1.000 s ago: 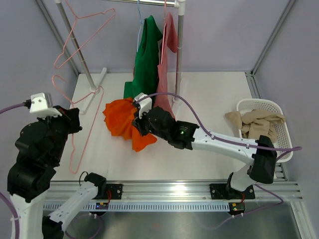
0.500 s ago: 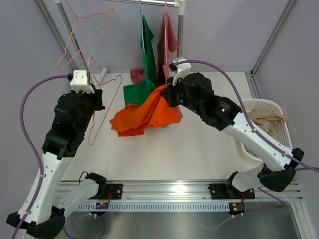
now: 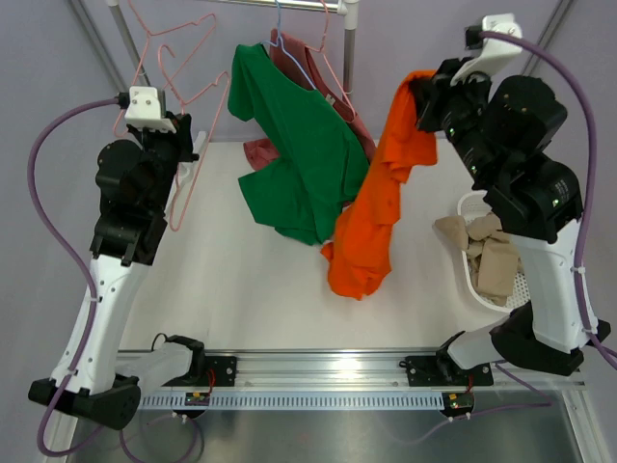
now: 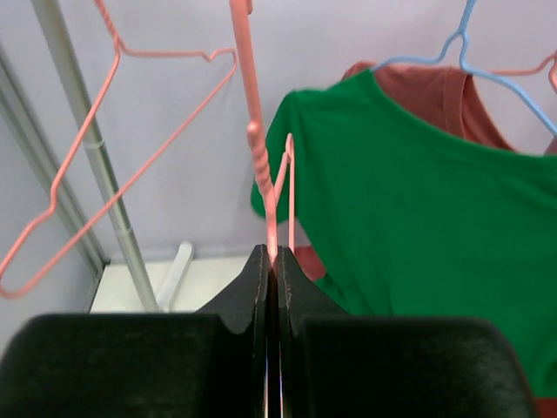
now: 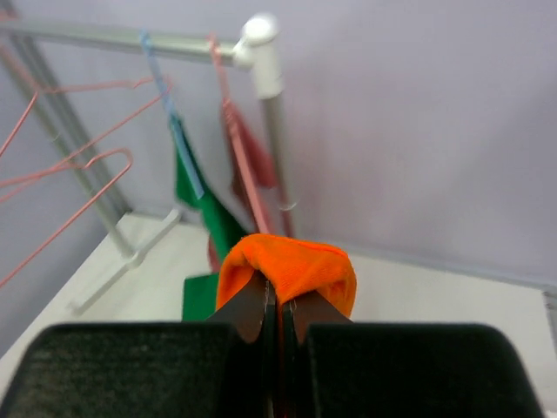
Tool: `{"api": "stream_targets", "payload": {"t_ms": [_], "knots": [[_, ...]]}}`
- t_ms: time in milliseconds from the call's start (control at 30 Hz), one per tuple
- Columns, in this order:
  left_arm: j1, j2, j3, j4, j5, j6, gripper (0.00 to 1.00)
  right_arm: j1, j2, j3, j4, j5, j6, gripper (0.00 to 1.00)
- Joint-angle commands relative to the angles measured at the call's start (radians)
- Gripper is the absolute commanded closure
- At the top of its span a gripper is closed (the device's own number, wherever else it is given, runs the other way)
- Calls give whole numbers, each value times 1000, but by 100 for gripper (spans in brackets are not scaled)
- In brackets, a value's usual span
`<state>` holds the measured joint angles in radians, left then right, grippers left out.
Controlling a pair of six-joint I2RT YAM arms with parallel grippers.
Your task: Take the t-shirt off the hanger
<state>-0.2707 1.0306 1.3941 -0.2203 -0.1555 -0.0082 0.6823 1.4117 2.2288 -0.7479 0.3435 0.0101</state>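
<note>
The orange t-shirt (image 3: pixel 371 217) hangs free in the air from my right gripper (image 3: pixel 424 96), which is shut on a fold of its cloth (image 5: pixel 287 266) high at the back right. Its lower hem dangles just above the table. My left gripper (image 3: pixel 185 145) is shut on the thin wire of a bare pink hanger (image 3: pixel 183 193) at the back left. In the left wrist view that hanger's wire (image 4: pixel 261 165) rises straight out of the closed jaws. The orange t-shirt and the pink hanger are well apart.
A green t-shirt (image 3: pixel 294 154) on a blue hanger (image 4: pixel 470 48) and a dusty-red garment (image 3: pixel 333 92) hang from the rail (image 5: pixel 122 39) at the back. One more pink hanger hangs at the rail's left. A white basket (image 3: pixel 477 207) of beige clothes sits at the right.
My right arm has swung up and to the right, lifting the orange t-shirt off the table. My left arm carried the pink hanger up and back. The green t-shirt has swung outwards.
</note>
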Motion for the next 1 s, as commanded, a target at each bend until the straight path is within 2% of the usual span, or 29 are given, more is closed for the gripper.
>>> {"api": "stream_targets", "payload": {"t_ms": [0, 67, 233, 400, 467, 633, 767, 967], "knots": [[48, 78, 74, 145, 140, 13, 100, -104, 85, 170, -67, 0, -76, 100], [56, 161, 142, 166, 146, 30, 100, -177, 147, 286, -85, -11, -93, 100], [77, 230, 189, 208, 137, 65, 100, -272, 153, 296, -44, 18, -120, 100], [114, 288, 195, 332, 136, 13, 100, -357, 159, 322, 45, 87, -202, 100], [114, 304, 203, 363, 139, 13, 100, -371, 177, 363, 68, 139, -245, 100], [114, 327, 209, 426, 143, 27, 100, -418, 167, 341, 264, 241, -407, 100], [114, 358, 229, 489, 136, 40, 100, -501, 185, 434, 291, 265, -458, 100], [114, 442, 348, 503, 148, 50, 100, -553, 110, 327, 404, 301, -524, 100]]}}
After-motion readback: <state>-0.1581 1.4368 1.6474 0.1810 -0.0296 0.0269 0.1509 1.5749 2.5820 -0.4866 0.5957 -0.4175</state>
